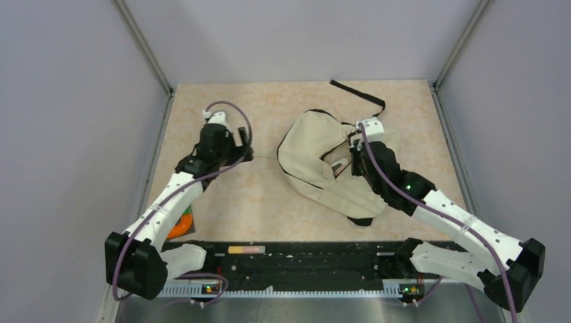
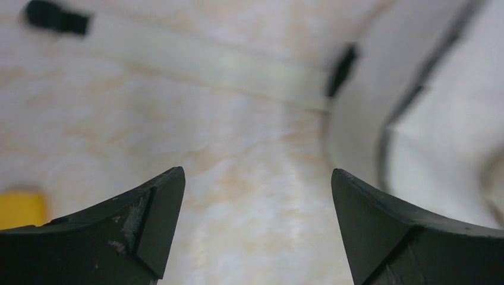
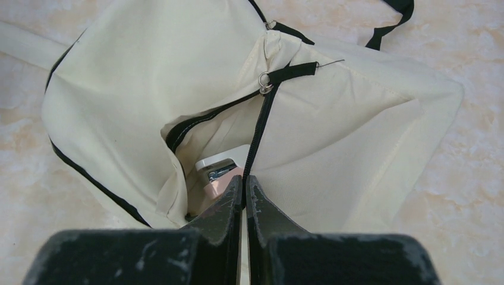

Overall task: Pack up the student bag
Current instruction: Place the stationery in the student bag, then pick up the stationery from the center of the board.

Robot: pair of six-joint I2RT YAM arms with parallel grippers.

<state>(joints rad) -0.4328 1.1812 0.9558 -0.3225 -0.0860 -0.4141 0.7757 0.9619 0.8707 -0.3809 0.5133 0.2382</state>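
On marbled table (image 1: 269, 202), crumpled student bag (image 1: 310, 155), perhaps canvas

The surface (image 1: 269, 202) I work over is a pale peach, marbled sheet, walled in grey on its left, far and right sides. On its right half lies the student bag (image 1: 306, 158), cream fabric crumpled low with its black-zipped mouth gaping. A beige strap (image 2: 208, 59) runs from it leftward across the bare sheet, and a black strap (image 1: 357, 93) loops toward the far edge. At the near left edge I make out an orange thing (image 1: 180, 225), partly hidden, which I cannot name.
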